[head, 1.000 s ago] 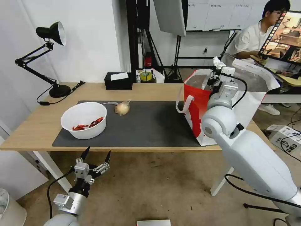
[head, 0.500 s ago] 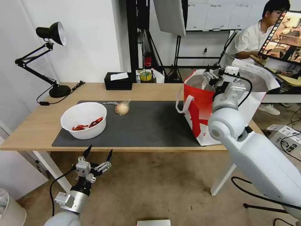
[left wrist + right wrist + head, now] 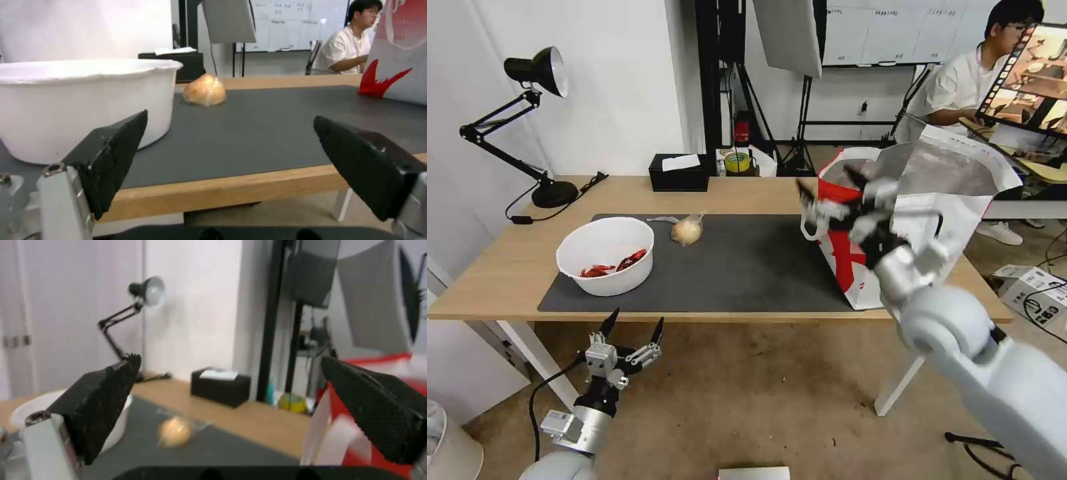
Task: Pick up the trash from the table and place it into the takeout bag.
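On the desk (image 3: 740,193), two pieces of trash remain on the dark grey mat (image 3: 747,267): the white bowl with red scraps (image 3: 606,255) at centre-left of the head view, and the knotted clear bag around a tan lump (image 3: 687,229) just to its upper right, a little apart from the bowl. No plastic trays or crumpled tissue lie on the mat, so by my reading those pieces are likely already dealt with, though the bag's inside is not visible enough to confirm it. The black tissue box (image 3: 679,171) at the desk's far edge is not trash and stays.

The takeout bag (image 3: 920,220) stands open at the right end of the desk, its silver lining showing.

The right pincer (image 3: 832,195) hangs in the air at centre-right of the head view, in front of the takeout bag's red side, spread wide and holding nothing; its wrist view looks across the mat toward the tan lump and the bowl. The left pincer (image 3: 632,329) sits at lower left, below the desk's near edge, also spread wide and empty.

Judging from this, the task is partly done: the bowl and the knotted bag are left to collect.
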`<state>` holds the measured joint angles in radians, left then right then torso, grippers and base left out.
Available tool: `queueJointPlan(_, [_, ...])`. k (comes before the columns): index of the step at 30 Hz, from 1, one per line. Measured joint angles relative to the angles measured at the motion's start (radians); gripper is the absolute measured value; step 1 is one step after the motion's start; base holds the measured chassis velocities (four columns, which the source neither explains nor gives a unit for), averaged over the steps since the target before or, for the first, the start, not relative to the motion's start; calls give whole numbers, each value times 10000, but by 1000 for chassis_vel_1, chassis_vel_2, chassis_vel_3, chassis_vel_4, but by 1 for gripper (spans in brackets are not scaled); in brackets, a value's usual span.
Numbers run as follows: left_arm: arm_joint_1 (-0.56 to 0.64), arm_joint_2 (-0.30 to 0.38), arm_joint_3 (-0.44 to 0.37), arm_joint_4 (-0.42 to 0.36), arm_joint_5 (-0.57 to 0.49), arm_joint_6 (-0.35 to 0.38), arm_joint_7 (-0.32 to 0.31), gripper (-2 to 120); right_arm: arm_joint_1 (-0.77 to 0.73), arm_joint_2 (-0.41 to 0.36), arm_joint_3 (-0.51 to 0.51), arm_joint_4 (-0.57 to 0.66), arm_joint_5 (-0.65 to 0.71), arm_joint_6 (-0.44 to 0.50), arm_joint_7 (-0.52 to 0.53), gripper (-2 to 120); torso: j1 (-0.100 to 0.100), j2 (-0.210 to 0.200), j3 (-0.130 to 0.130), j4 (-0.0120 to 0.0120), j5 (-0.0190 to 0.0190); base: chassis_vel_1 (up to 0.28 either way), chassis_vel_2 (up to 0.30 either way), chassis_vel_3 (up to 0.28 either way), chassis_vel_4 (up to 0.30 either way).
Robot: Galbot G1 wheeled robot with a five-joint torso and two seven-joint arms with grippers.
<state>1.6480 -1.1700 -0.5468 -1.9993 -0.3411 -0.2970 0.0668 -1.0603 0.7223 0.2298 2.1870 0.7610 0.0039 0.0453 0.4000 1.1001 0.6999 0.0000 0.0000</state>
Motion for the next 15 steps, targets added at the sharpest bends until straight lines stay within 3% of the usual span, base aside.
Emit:
queueJointPlan(8, [-198, -36, 64, 129, 12, -17, 5, 100, -3313, 479, 1348, 166, -1047, 919, -768, 100, 0, 0, 0, 0, -2, 0, 0, 0, 0])
queueJointPlan(10, [-205, -54, 69, 147, 18, -22, 9, 100, -4495, 1096, 1557, 120, -1642, 1364, -718, 100, 0, 0, 0, -1, 0, 0, 0, 0, 0])
queueJointPlan(15, [-107, -104, 27, 128, -62, -26, 13, 100, -5745, 1992, 1622, -110, -2455, 2017, -413, 100, -2, 1, -1, -3, 0, 0, 0, 0, 0])
